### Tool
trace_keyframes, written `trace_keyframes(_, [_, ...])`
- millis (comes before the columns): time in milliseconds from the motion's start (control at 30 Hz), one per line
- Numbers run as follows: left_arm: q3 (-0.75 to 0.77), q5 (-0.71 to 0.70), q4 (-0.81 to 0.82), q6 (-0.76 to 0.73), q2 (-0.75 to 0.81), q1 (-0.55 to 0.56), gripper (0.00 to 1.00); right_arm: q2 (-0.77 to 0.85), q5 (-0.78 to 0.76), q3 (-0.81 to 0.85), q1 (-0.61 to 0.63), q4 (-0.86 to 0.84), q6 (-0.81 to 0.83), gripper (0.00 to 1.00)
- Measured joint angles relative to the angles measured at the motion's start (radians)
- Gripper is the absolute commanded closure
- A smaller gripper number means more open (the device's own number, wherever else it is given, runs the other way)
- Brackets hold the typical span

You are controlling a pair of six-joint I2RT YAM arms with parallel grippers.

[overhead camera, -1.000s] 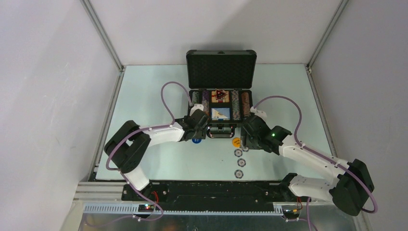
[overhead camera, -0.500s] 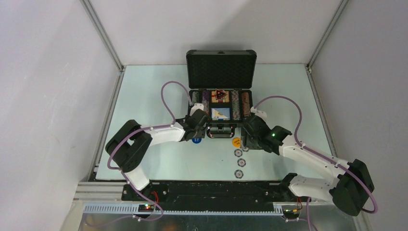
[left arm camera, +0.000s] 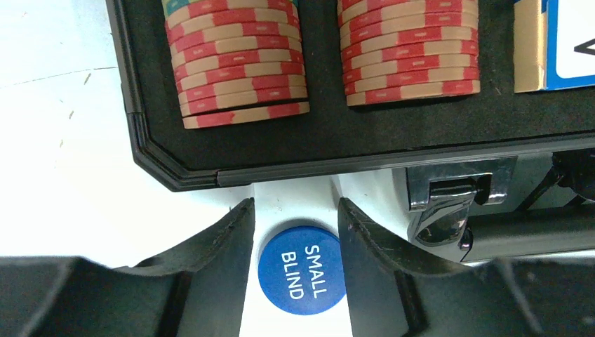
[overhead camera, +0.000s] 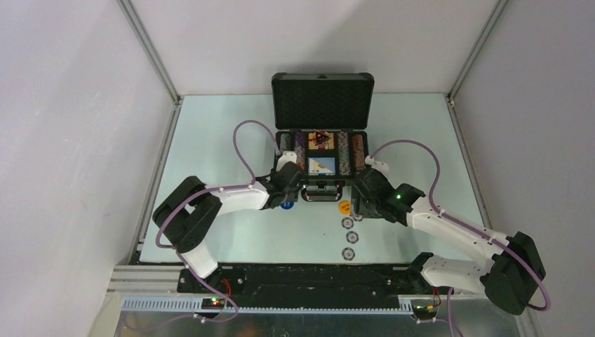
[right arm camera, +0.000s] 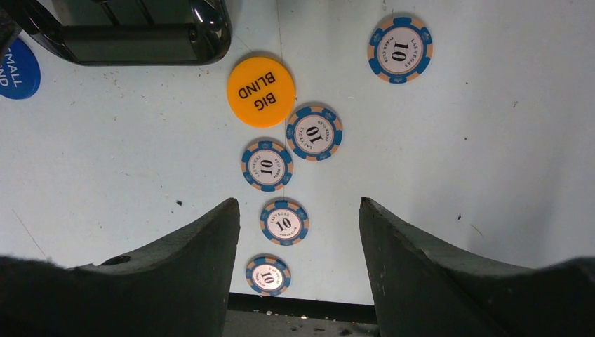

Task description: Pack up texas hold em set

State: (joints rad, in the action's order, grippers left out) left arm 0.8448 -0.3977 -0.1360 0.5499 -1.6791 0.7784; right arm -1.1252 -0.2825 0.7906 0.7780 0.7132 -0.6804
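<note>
L gripper [left arm camera: 295,210] sits low over the table [left arm camera: 70,175] w/ its jaws drawn to a narrow gap, one finger either side of the blue SMALL BLIND button [left arm camera: 302,270]. The disc lies flat between the fingers, a bit back from the tips. The finger on the hand's left looks to be at its rim and the other is just beside it — whether the pads truly bear on it I can't tell. Just ahead of the tips is the front rim of the open briefcase [left arm camera: 179,175], w/ two rows of red-and-tan chips [left arm camera: 238,67] inside beyond it. A metal latch [left arm camera: 456,203] is ahead and to the hand's right.

R gripper [right arm camera: 300,203] is wide open and holds nothing. It hangs above loose blue-edged chips [right arm camera: 283,222] — one between its fingers, one further back, the rest ahead. The orange BIG BLIND button [right arm camera: 261,91] is ahead and slightly to its left.

Handling, as I judge it: the blue button is prob. a thin, stiff, light plastic disc w/ a slick face (nothing to squash, little to catch). Lying flat, it offers only its edge, so take it across the full diameter, tips right down at table level. A pinch off-centre or too high could squirt it sideways or tip it. The case rim is close ahead, so there's little room to chase it forward.
</note>
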Motion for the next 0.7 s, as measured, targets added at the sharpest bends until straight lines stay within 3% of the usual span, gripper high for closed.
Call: trace_keyframes(700, [-0.105,-0.003,0.076,0.027,0.074,0.03,0.54,-0.014,0.001,-0.002,0.005,-0.006,0.0,0.32])
